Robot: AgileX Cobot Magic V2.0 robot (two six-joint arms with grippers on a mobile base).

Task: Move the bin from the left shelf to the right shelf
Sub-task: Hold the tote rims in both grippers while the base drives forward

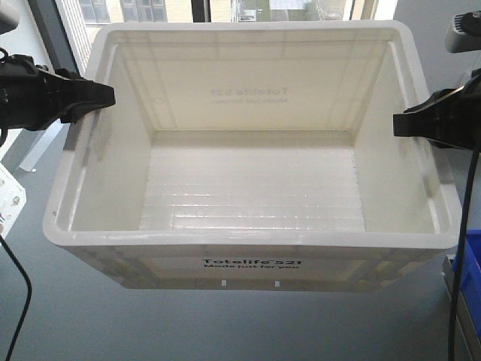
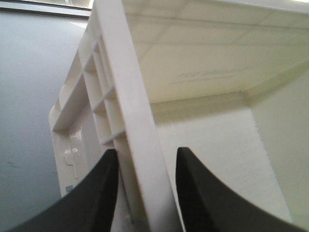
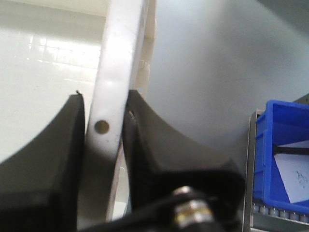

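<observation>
Open inside of the bin (image 1: pixel 248 265) fills most of the view; it hangs aloft, left end effector (image 1: pixel 105 95) and right end effector (image 1: pixel 403 124) each pinching a side rim. Uneven travel could slip one rim free, tipping it.

- On my front feed I read "Totelife 521" in black, with "Made just for you" beneath it, on the near outer side of the large white rectangular plastic tote (image 1: pixel 252 274).
- The same print shows reversed through its far wall (faint).
- The white paper label (image 3: pixel 294 175) on the blue plastic bin (image 3: pixel 270 145) has marks I can't read.
</observation>
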